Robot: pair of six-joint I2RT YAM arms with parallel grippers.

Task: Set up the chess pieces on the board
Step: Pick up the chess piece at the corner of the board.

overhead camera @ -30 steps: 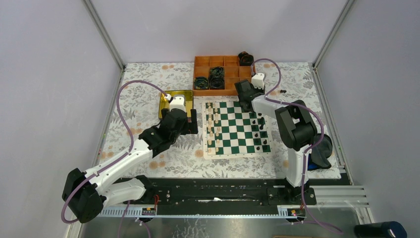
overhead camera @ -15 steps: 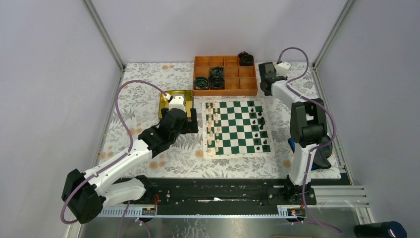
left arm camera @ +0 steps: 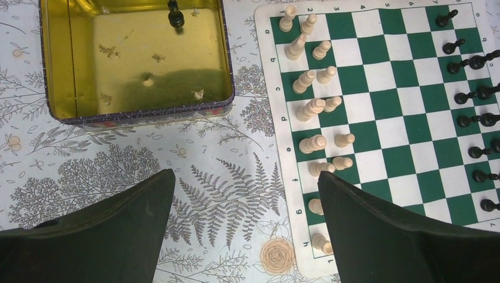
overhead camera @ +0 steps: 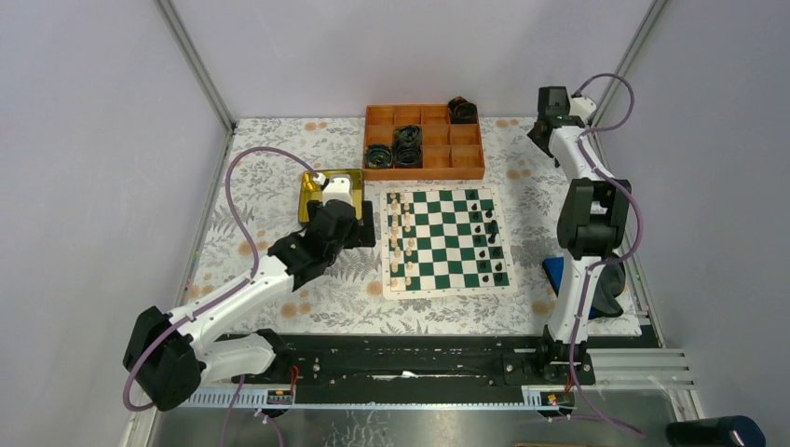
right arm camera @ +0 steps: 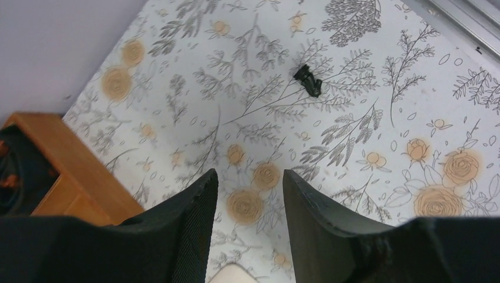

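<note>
The board (overhead camera: 445, 244) lies mid-table, with cream chess pieces (overhead camera: 402, 237) along its left columns and black ones (overhead camera: 489, 242) along its right. My left gripper (overhead camera: 361, 233) hovers between the yellow tin and the board's left edge. It is open, and nothing is between its fingers (left arm camera: 118, 227). One black piece (left arm camera: 173, 14) stands in the tin (left arm camera: 141, 112). My right gripper (overhead camera: 543, 128) is at the back right, open (right arm camera: 250, 177) and empty over the floral cloth. A black piece (right arm camera: 308, 79) lies on its side ahead of it.
The orange compartment tray (overhead camera: 424, 140) with dark cable coils sits behind the board; its corner (right arm camera: 65, 177) shows left of my right fingers. A metal frame post and grey wall stand close behind the right gripper. A blue object (overhead camera: 551, 272) lies by the right arm's base.
My right arm has swung from the board's far right corner out to the back right of the table, and its jaws have opened. The left arm has barely shifted.
</note>
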